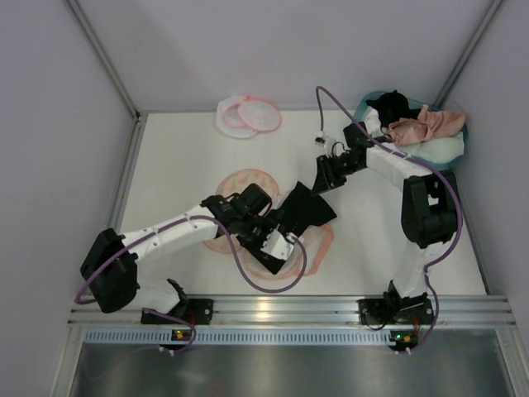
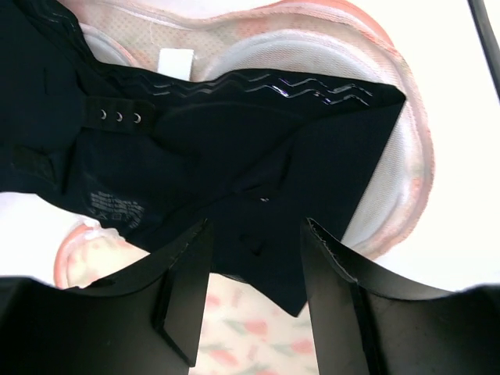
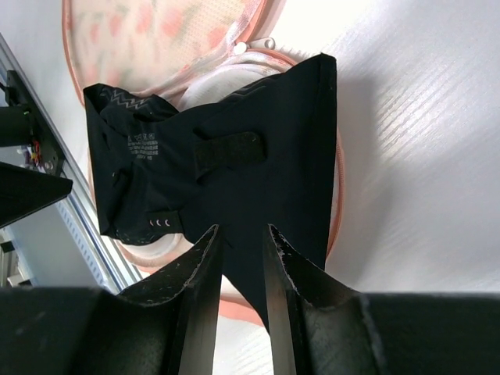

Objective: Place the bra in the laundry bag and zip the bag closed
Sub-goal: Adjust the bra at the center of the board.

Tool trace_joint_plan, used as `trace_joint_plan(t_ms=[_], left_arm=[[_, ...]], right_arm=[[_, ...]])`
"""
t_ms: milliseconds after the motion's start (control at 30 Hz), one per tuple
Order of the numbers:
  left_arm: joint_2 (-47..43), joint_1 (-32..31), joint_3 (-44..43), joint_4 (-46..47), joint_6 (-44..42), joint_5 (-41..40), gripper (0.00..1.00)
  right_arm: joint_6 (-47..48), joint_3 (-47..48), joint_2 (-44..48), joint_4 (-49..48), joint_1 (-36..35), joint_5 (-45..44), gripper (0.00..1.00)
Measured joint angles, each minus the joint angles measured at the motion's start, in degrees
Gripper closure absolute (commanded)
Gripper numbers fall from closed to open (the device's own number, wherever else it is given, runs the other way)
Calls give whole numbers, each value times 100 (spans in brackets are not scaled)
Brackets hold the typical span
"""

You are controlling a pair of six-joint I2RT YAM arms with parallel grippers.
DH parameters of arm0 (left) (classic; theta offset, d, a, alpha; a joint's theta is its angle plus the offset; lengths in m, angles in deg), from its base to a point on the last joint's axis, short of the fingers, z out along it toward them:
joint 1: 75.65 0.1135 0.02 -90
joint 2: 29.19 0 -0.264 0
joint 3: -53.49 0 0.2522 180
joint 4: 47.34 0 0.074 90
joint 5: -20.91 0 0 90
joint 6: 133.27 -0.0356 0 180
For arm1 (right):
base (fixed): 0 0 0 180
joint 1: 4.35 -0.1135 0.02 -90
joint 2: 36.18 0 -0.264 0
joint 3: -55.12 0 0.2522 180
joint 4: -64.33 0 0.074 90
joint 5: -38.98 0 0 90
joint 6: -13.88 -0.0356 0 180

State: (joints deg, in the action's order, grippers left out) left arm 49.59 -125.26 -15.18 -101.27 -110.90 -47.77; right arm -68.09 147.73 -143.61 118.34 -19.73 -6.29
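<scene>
White table (image 1: 182, 165), bra (image 1: 426, 126) in basket (image 1: 362, 102), black garment (image 1: 302, 213)

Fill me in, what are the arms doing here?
Both arms are working a black bra over the open peach-printed padded bag mid-table. The right gripper is pinched on one edge; the left gripper sits open at another corner. A pink bra lies in the teal basket, and a white mesh pouch sits at the back.

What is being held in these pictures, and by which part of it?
The black bra, pinched at one narrow end by the right gripper's jaws; the left gripper's jaws stand open around its opposite corner.
</scene>
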Motion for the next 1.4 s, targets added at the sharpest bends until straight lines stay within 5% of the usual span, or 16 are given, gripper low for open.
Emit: trace_joint_plan(t_ms=[500,900,1400], left_arm=[[999,0,-245,83,-540,0,52],[1303,-74,-518,101,-514,-44,99],[1685,-74,-1027,116,-511,-136,97]], right_arm=[[61,0,-63,9,-22,2,71],[98,-9,-122,7,-26,4,71],[98,-85,-127,-13,-103,83,71]])
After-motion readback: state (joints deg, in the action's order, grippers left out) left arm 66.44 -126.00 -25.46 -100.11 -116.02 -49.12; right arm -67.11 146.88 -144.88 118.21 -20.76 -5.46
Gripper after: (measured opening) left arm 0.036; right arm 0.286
